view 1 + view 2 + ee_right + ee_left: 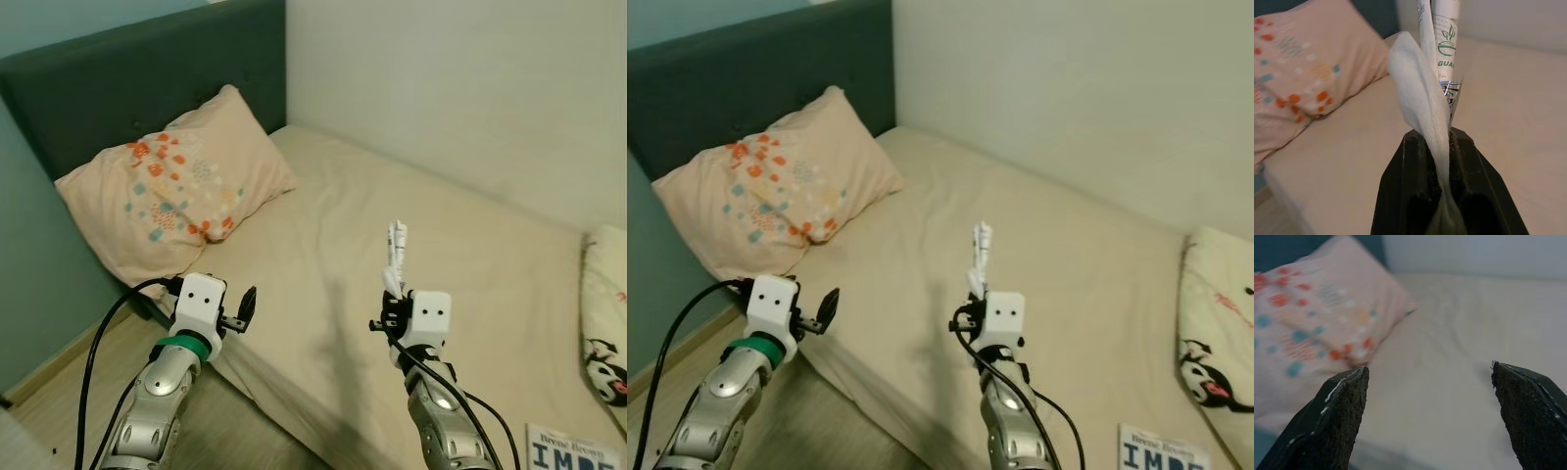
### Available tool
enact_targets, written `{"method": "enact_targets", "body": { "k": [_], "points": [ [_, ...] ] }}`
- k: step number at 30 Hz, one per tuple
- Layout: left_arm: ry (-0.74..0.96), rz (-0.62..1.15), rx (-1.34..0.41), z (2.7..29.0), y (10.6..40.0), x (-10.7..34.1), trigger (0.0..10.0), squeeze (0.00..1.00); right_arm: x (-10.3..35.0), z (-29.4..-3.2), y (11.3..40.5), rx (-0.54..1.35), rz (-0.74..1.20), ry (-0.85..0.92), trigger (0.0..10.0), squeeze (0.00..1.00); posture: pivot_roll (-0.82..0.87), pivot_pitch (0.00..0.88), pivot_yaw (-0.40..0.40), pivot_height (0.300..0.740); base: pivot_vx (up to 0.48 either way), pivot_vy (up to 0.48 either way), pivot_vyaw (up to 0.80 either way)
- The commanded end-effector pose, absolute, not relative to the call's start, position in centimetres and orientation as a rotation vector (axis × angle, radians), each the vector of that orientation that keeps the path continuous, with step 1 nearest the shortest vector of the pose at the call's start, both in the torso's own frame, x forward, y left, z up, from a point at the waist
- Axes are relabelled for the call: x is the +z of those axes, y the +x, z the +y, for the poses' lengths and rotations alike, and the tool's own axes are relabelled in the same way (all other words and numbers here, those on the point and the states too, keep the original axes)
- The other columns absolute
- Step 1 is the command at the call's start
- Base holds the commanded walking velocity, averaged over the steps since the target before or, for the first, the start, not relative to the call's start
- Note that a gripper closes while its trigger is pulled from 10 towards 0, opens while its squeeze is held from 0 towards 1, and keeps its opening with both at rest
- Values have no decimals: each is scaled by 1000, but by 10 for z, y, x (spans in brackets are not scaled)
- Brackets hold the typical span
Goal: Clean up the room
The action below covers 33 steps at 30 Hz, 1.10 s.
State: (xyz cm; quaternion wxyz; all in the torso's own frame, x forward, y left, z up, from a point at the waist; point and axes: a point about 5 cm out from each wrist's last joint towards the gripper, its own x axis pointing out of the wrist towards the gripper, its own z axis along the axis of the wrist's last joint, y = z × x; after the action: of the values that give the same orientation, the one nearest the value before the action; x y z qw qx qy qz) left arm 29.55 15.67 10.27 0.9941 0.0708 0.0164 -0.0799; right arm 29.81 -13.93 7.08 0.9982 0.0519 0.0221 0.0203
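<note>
Step in hand: carry-off of picked-up trash. Right end effector (395, 287) is clamped on a white paper wrapper (1425, 98), a crumpled strip with green print and a leaf logo, standing upright out of the fingertips and held up above the bed (392, 215), not touching it. In the right wrist view the 2 black fingers (1400, 196) pinch the wrapper's lower end tight, the rest of it sticking up free.

Left end effector (245, 305) is spread wide with nothing in it, hovering near the bed's front corner, aimed toward the pillow.

Next move, as a judgement: take the wrapper to a bin or drop spot. None is visible here, so the robot likely has to turn away from the bed first and keep the pinch firm, since the paper is thin and floppy and could slip.

Surface: beige sheet, mostly bare, a few soft creases. A peach pillow (171, 191) with orange and teal spots leans against the dark headboard (118, 78) at the far left. A second pillow (607, 323) with a cartoon print lies at the right edge. A book (573, 450) with blue lettering sits at the bottom right near it.

Room: pale wall behind the bed, teal wall to the left, wood floor (39, 411) beside the bed.
</note>
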Motion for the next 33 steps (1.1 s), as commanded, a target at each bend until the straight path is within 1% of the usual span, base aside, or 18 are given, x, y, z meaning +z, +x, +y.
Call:
{"method": "enact_targets", "body": {
  "k": [1,26,29,30,33],
  "points": [
    [139,67,-154,159,294,96,10000,0,68,-138,298,39,56,105,10000,0,102,0,5,740,0,0,800],
    [144,74,-157,159,294,96,10000,0,68,-138,299,40,59,86,10000,0,107,0,5,740,0,0,800],
    [144,74,-159,159,294,96,10000,0,68,-139,299,19,50,42,10000,0,106,0,7,740,0,0,800],
    [143,76,-160,159,294,96,10000,0,69,-138,299,27,44,15,10000,0,107,0,3,740,0,0,800],
    [142,77,-158,159,294,96,10000,0,70,-135,299,57,40,3,10000,0,107,0,3,740,0,0,800]
  ]
}}
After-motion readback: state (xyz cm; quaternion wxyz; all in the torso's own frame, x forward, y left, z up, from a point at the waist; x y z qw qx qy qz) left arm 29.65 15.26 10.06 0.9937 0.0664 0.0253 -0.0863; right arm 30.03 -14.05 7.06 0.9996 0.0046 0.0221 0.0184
